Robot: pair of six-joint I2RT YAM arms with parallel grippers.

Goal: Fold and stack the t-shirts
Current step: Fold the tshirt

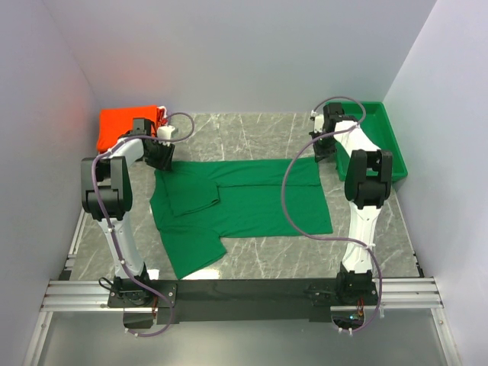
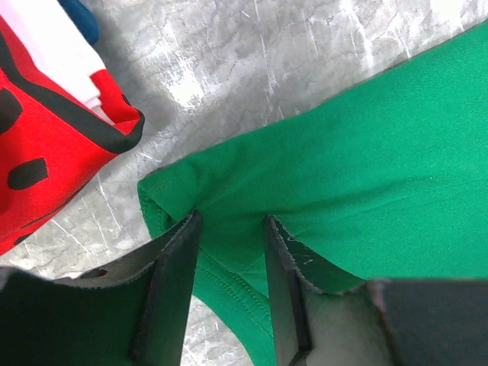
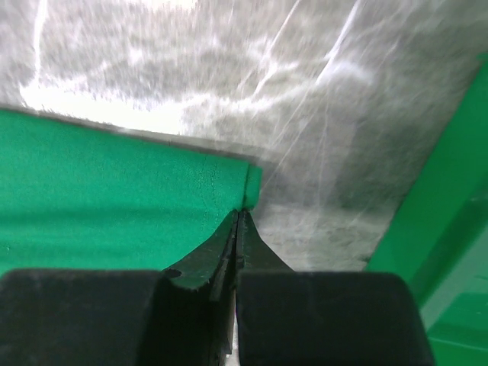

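"Green cotton is filling the gap between the left gripper's (image 2: 231, 221) fingers, is it not?"

"It is. Those fingers are standing apart and pressing down on the far left corner of the green t-shirt (image 1: 252, 202), one on either side of a small ridge of cloth. They are not pinching it yet."

"And the right gripper (image 3: 240, 213)?"

"Its fingers are sitting flat together, tip to tip, with the shirt's far right corner lying right at the tips. Whether any hem is caught there, I cannot tell."

"Which step is going on, then?"

"I am reading it as taking hold of the far edge for a fold toward the near side. The shirt is lying spread on the marble table (image 1: 252, 130), reaching from both sets of fingertips back toward the arm bases, with a part near the left fingers already doubled over."

"What is the next move asking for?"

"The left fingers are needing to shut on that ridge, and the right pinch is wanting a check before any lift. Then both are having to rise and travel together, or the edge is going to skew."

"Anything close by?"

"The folded orange-red shirts (image 1: 126, 126) are lying just left of the left fingers, the green tray (image 3: 450, 198) just right of the right ones."
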